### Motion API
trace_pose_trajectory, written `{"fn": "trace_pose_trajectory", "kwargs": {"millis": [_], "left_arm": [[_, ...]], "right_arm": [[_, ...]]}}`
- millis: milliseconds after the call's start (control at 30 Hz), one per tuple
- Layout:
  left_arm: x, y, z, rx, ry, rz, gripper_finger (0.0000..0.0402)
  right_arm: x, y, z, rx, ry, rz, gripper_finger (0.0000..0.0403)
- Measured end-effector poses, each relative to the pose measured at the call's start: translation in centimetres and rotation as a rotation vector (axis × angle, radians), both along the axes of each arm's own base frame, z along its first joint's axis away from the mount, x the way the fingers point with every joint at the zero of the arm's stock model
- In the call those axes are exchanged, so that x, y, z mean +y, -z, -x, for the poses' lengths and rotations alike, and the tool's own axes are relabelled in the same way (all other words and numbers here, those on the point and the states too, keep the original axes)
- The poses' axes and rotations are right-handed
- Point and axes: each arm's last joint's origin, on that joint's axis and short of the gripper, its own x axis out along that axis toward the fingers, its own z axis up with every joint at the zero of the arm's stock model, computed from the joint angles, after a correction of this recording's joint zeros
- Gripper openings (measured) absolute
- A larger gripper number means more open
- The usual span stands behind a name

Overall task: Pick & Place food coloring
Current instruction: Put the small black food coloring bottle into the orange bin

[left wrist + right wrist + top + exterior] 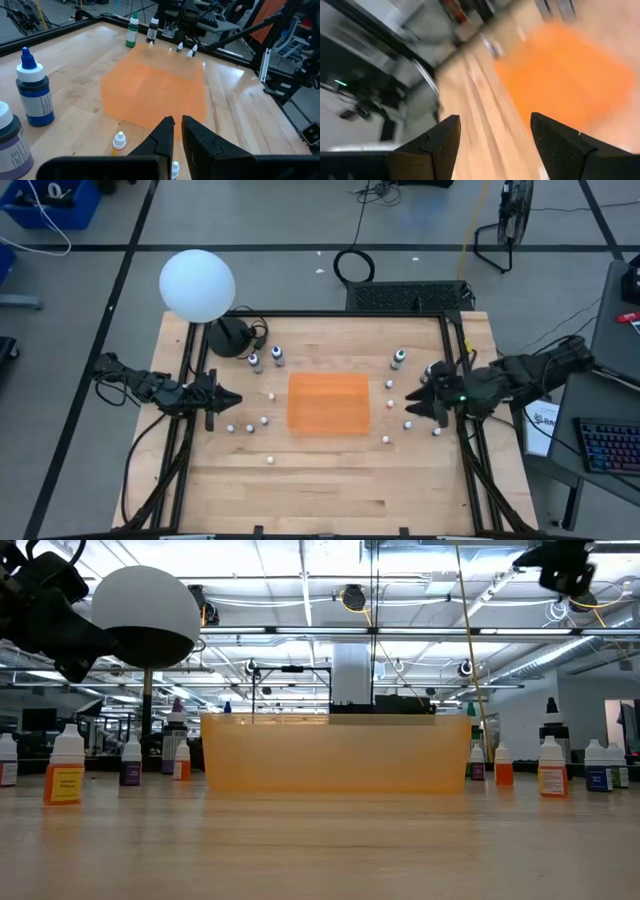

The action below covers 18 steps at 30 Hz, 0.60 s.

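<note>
Right gripper (412,406) half open, empty, above food coloring (390,385); left gripper (236,399) nearly closed, empty. Risk: toppling crowded neighbouring bottles.

The high view looks straight down on the whole desk (330,470). The low view sits level at its edge. Both wrist views face the orange bin (155,92), seen in all 4.
</note>
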Motion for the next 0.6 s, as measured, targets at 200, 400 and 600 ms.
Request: {"fn": "trace_pose_trajectory", "kwargs": {"millis": [200,400,600], "left_arm": [[0.0,0.0,0.0,-0.001,0.0,0.0,0.0042],[0.0,0.0,0.0,-0.004,0.0,0.001,0.0042],[0.0,0.0,0.0,-0.004,0.0,0.002,0.0042]], "right_arm": [[1.8,-0.4,-3.3,0.597,0.105,-0.122,0.0228],[2.8,3.4,-4.3,1.043,0.145,-0.135,0.0228],[3.1,6.1,-2.9,1.184,0.177,-0.057,0.0228]]}}
